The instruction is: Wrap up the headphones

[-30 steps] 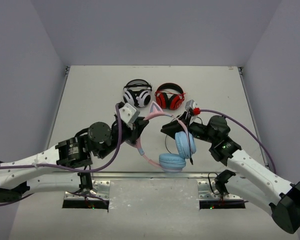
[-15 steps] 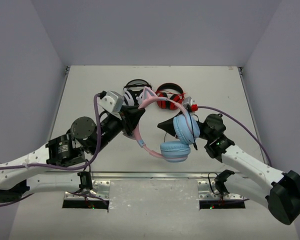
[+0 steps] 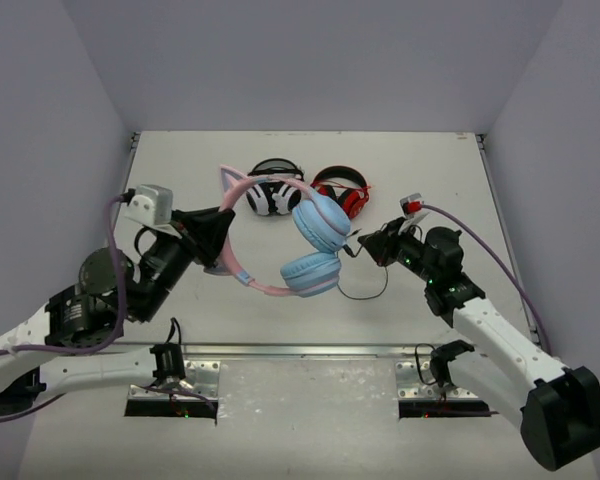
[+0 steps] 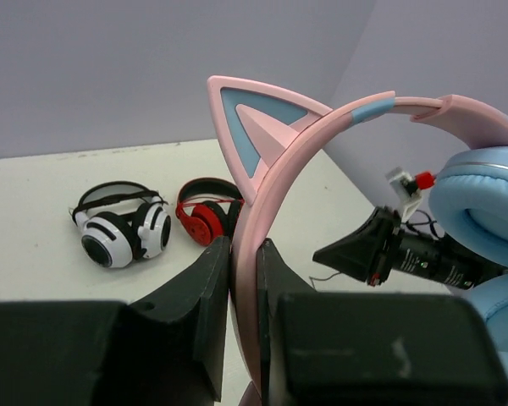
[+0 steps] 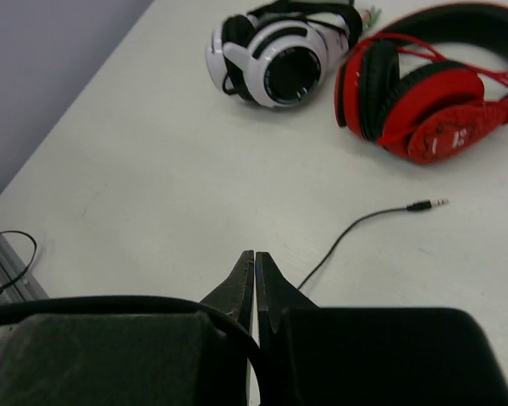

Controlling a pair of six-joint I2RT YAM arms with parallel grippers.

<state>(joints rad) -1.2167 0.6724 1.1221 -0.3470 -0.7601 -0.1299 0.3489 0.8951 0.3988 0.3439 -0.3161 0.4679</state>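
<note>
Clamping the pink headband [image 4: 267, 173] tight, the left gripper [image 3: 218, 235] holds the cat-ear headphones [image 3: 318, 222] aloft, just in front of the white-and-black headphones [image 3: 272, 195]; right of those, the right gripper [image 3: 365, 247] is pinched shut on the black cable [image 3: 365, 296], its plug [image 5: 427, 204] lying loose. No turns show, so wrapping looks barely begun

The left hand [image 3: 218, 236], clamped on the pink headband, has swung back toward 9 o'clock. It has carried the headphones [image 3: 318, 222] from the near edge of the desk [image 3: 430, 180] toward 11 o'clock. The blue cups now hang in front of the white-and-black headphones [image 3: 270, 200] and the red-and-black headphones [image 3: 352, 196]. The right hand [image 3: 365, 247] has left the cups for their 3 o'clock side. Its jaws, earlier partly apart, have closed on the black cable [image 5: 356, 222].
</note>
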